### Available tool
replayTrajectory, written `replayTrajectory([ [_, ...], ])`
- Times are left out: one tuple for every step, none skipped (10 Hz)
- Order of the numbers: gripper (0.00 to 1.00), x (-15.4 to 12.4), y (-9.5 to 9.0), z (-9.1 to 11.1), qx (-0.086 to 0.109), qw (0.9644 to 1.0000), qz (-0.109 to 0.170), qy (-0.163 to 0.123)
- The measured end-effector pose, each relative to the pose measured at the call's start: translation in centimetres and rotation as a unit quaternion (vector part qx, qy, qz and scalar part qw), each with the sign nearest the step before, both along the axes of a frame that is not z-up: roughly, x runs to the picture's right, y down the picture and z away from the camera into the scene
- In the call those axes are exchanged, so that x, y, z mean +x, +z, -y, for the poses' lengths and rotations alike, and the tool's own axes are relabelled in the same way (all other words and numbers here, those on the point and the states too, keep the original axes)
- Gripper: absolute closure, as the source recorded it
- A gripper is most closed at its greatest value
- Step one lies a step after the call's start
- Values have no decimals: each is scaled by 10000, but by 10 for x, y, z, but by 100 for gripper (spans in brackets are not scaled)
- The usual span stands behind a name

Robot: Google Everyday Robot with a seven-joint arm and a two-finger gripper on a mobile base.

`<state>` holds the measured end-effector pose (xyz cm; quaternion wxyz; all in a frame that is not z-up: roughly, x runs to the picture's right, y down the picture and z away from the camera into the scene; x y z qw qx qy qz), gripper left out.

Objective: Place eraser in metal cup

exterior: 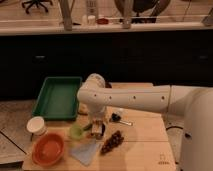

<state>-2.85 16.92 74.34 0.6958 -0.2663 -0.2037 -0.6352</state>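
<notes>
The pale wooden table (145,135) carries a green rectangular plastic tray (57,97) at its back left, an orange round bowl (48,149) at front left, and a translucent light green cup (76,131) between them. The robot's white arm (145,100) reaches in from the right. Its gripper (96,129) hangs pointed down just right of the green cup; how far open it is, or what it holds, cannot be told. The small silver metal cup (117,118), dark inside, sits just below the gripper's fingers.

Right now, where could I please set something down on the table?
The table is bare front right, between the dark cluster and its edge. Crowded front left, where the tool hangs beside the light green cup, near the orange bowl.
</notes>
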Motion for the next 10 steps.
replayTrajectory([
  [20, 0, -1, -2, 7, 10000, 16, 16],
  [20, 1, -1, -1, 21, 10000, 21, 19],
  [20, 1, -1, -2, 16, 10000, 32, 25],
  [20, 0, -1, -3, 21, 10000, 55, 21],
  [20, -1, 0, -3, 29, 10000, 79, 15],
  [20, -1, 0, -2, 31, 10000, 83, 14],
  [20, -1, -1, -3, 24, 10000, 83, 13],
  [20, 0, -1, -3, 28, 10000, 81, 18],
  [20, 1, -1, -2, 38, 10000, 79, 35],
  [20, 1, -1, -1, 52, 9999, 80, 71],
])
